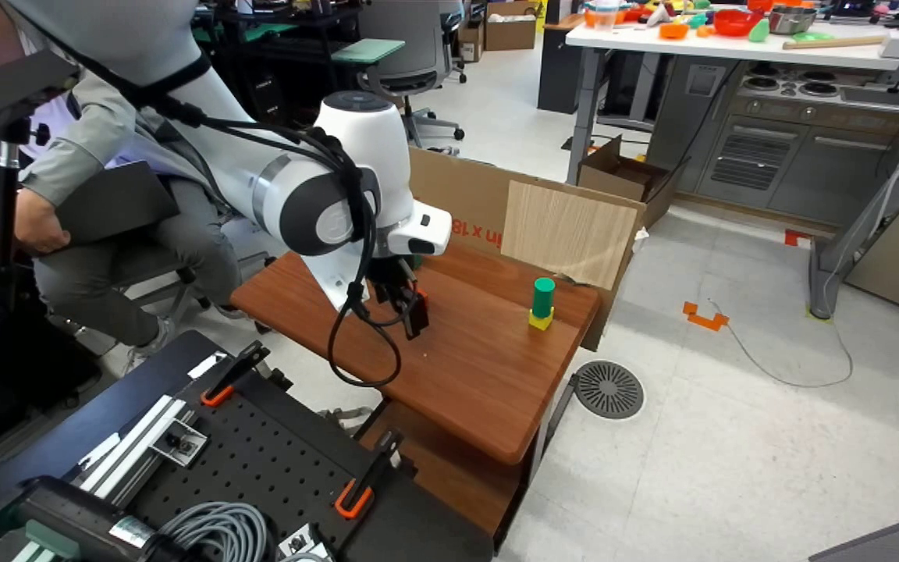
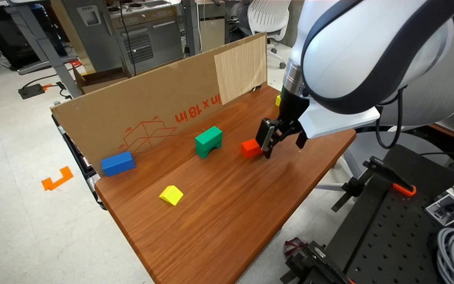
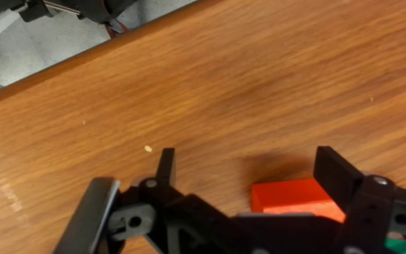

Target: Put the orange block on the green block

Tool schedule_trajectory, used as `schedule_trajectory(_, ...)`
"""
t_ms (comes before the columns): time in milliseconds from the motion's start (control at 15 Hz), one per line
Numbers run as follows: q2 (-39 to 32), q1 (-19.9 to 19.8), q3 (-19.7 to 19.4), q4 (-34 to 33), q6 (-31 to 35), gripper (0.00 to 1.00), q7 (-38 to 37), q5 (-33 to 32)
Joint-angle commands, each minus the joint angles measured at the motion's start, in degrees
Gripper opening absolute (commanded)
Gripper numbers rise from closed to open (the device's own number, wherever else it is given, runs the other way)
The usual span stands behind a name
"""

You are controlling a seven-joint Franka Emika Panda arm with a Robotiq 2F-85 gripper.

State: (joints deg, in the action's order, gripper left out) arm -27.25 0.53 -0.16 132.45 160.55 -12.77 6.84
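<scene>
1. Gripper (image 3: 246, 160): fingers (image 3: 333, 173) spread wide, nothing held.
2. Orange block, location: on the table (image 2: 211, 221), just beside the gripper and near the green block (image 2: 208, 141); not yet stacked.
3. Risk, finger strike: in the wrist view one finger overlaps the orange block (image 2: 250, 148); coming straight down could press that finger onto it. Whether they touch now, cannot tell.
4. Risk, poor grip: the block lies off-centre between the fingers; closing here would probably shove it or catch only an end.
5. Risk, stacking: an off-centre release could let the orange block slide off; a sideways bump could topple the green one.
6. Orange block, appearance: plain, bright orange-red, flat-faced, sharp-edged; one face paler in the wrist view. Partly hidden behind a finger, full length uncertain.
7. Green block, appearance: flat top, arched hollow beneath; one piece or two, cannot tell.
</scene>
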Motion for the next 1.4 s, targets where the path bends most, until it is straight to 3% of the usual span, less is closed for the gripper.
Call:
schedule_trajectory(0,-3.28,1.36,-1.32,-5.45,-2.73,1.0,-0.53,-0.55)
schedule_trajectory(800,-7.66,3.04,-1.15,-16.37,-13.07,1.0,-0.95,-1.91)
schedule_trajectory(1333,-13.94,5.24,-3.21,-21.83,-16.46,1.0,-2.49,-4.86)
